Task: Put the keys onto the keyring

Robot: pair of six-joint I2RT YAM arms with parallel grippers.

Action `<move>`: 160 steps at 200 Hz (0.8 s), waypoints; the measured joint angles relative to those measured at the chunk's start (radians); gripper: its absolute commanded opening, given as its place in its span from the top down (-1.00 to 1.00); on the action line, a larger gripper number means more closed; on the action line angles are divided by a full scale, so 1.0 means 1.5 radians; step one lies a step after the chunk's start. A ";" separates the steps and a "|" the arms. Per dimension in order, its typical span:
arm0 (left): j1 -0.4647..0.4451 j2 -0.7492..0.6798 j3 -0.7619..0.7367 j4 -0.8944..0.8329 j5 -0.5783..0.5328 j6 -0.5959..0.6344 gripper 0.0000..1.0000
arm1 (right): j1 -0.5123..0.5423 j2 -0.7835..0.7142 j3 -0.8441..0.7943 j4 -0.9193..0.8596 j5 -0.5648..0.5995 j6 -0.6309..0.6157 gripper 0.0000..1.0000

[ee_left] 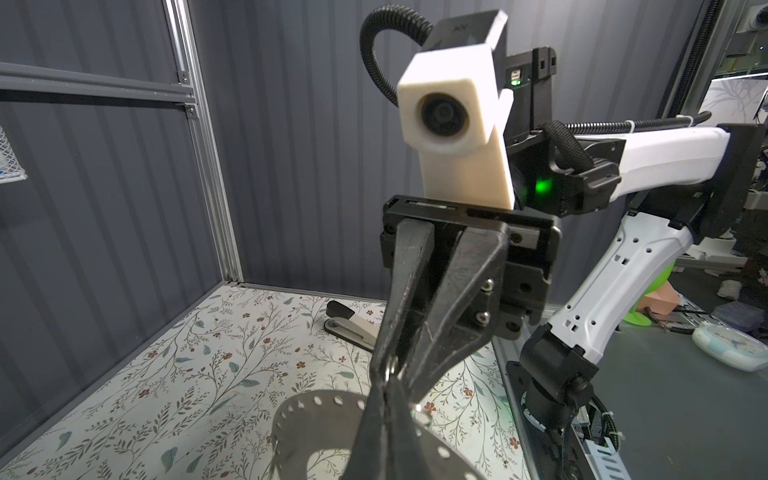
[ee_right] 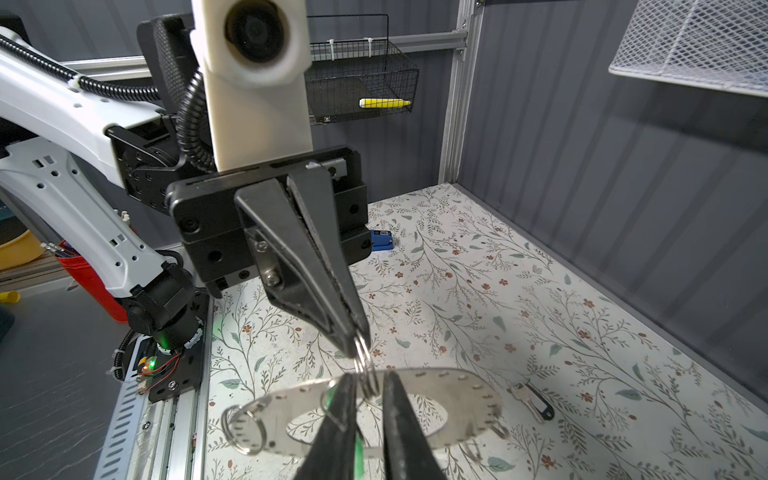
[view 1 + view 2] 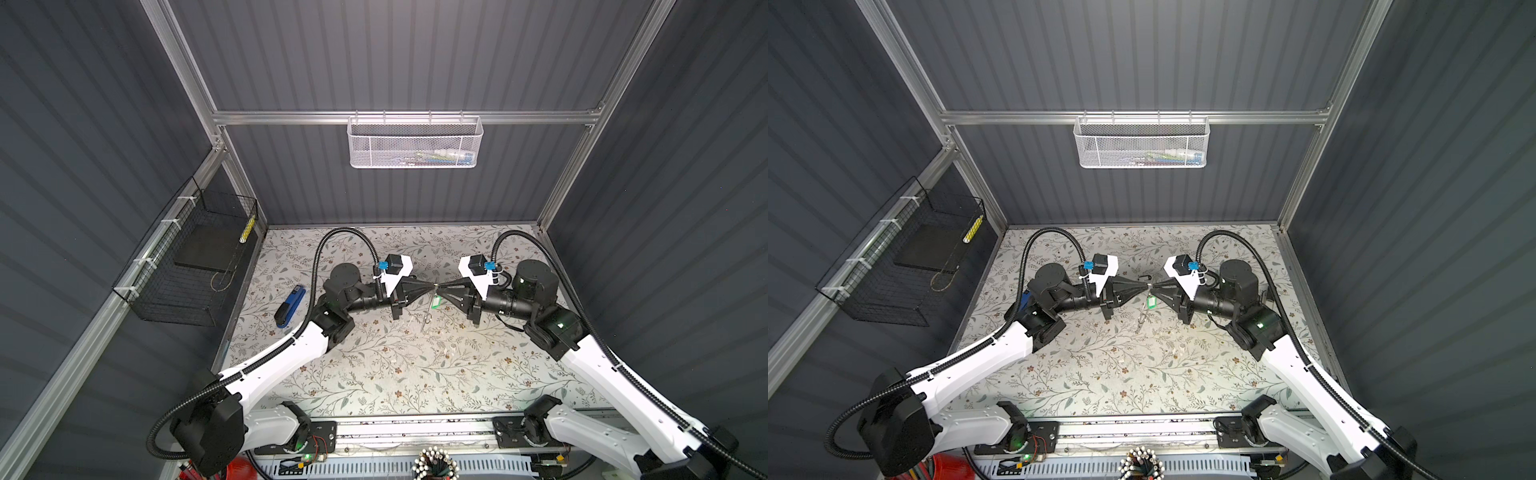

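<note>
Left arm (image 3: 286,355), right arm (image 3: 602,365): stretched level, tip to tip above table (image 3: 395,374) middle. Left tool (image 2: 360,341): clamped on wire loop (image 2: 368,374) at keyring (image 2: 457,395) rim. Right tool (image 1: 390,369): narrow gap around same loop, grip unclear. Keyring aloft, green-tag key (image 3: 1150,302) dangling beneath; black-tag key (image 2: 536,405) on table, a little behind middle
</note>
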 measured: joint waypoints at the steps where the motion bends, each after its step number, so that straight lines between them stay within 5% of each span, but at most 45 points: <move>1: 0.000 0.000 0.000 0.000 0.000 0.000 1.00 | 0.000 0.000 0.000 0.001 0.000 0.000 0.70; 85: 0.003 0.004 0.002 -0.001 0.015 0.001 1.00 | -0.005 0.000 -0.014 0.030 -0.029 0.001 0.99; 119: 0.003 0.000 0.019 -0.064 -0.004 0.040 0.28 | -0.005 -0.003 -0.013 -0.005 -0.031 -0.018 1.00; 160: 0.003 -0.009 0.103 -0.263 -0.055 0.198 0.24 | -0.005 0.011 0.055 -0.168 -0.020 -0.067 1.00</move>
